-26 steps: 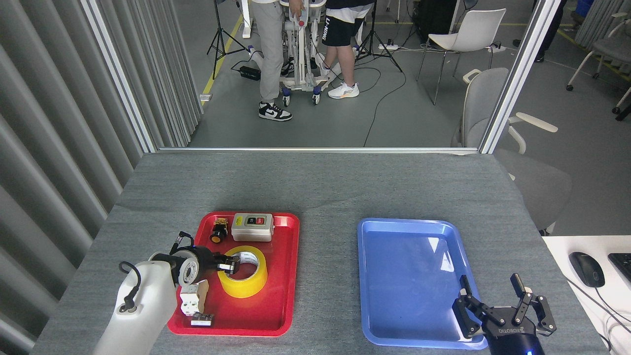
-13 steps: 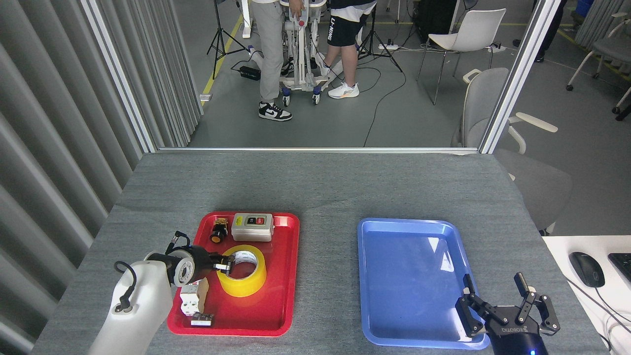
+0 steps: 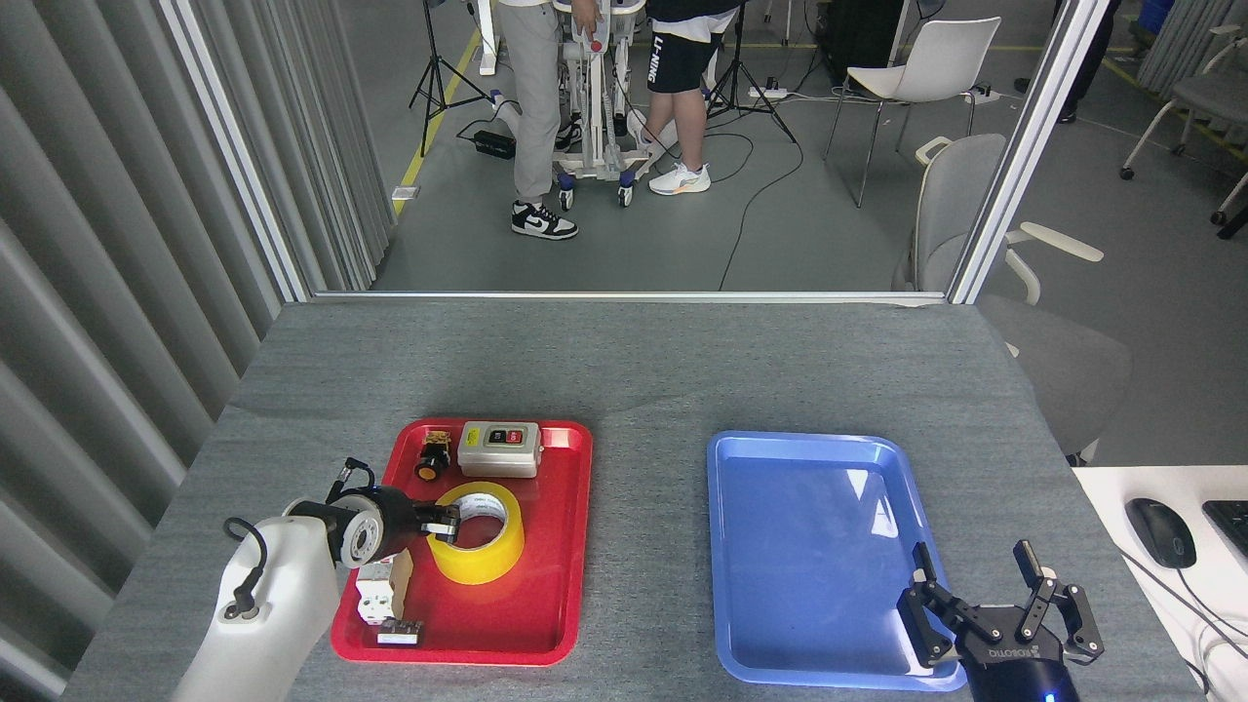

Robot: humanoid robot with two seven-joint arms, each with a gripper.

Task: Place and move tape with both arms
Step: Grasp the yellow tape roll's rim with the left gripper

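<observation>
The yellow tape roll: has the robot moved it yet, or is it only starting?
Only starting. The tape sits in the red tray, so no move is done. In hand: the left claw is at the roll's rim. Left: carrying it over; the blue tray is bare, and the right claw waits open.

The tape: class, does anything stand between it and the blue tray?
Nothing visible does. The tape lies in the red tray; between it and the blue tray are only the red tray's rim and bare table.
</observation>
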